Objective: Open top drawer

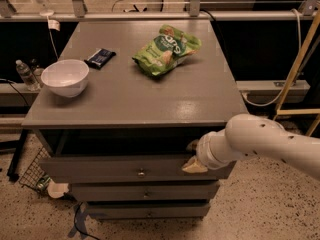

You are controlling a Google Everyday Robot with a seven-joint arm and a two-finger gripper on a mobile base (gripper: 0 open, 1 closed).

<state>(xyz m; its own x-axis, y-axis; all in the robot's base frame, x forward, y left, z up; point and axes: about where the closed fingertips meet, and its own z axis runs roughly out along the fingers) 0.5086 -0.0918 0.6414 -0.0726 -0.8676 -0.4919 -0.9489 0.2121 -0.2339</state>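
Note:
The top drawer (100, 168) is a wide grey front with a small round metal knob (141, 173) at its centre. It stands pulled out a little from under the grey cabinet top (135, 99), with a dark gap above it. My gripper (192, 156) is at the drawer's right end, at its upper edge, on the end of my white arm (260, 141). The arm hides most of the gripper.
On the cabinet top lie a white bowl (65, 77), a dark snack bar (100, 57) and a green chip bag (167, 49). Two shorter drawer fronts (145, 193) sit below. A water bottle (24, 74) and a wire basket (32, 174) are at the left.

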